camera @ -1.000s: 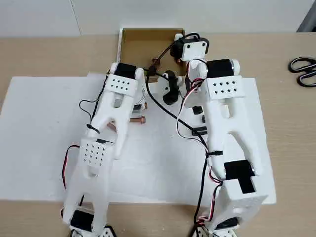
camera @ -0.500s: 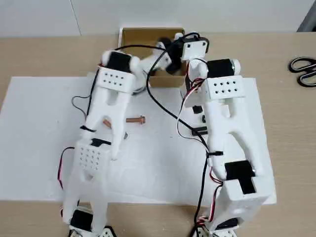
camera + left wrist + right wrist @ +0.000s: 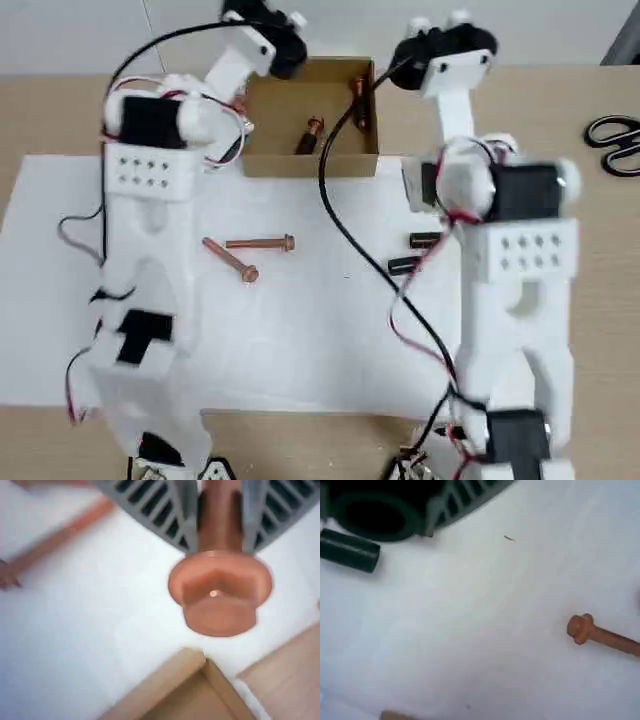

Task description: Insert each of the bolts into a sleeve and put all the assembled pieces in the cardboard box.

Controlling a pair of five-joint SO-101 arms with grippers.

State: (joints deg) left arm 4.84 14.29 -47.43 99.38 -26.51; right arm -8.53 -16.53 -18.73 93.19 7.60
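My left gripper (image 3: 219,540) is shut on a copper bolt (image 3: 220,592) whose flanged head points at the camera. In the high view it (image 3: 270,35) hangs by the left side of the cardboard box (image 3: 262,160). My right gripper (image 3: 395,510) is shut on a black sleeve (image 3: 380,536), seen end-on, and it (image 3: 440,45) is just right of the box's near right corner. Two bolt-and-sleeve pieces (image 3: 308,135) lie in the box. On the white sheet lie two loose bolts (image 3: 260,243) and two black sleeves (image 3: 425,240).
The white sheet (image 3: 320,340) covers the table in front of the box. Scissors (image 3: 615,140) lie at the far right on the bare wood. A black cable (image 3: 345,215) runs across the sheet between the arms.
The left gripper went from the sheet over the box, then rose up and to the left. The right gripper lifted and swung right, past the box's near right corner.
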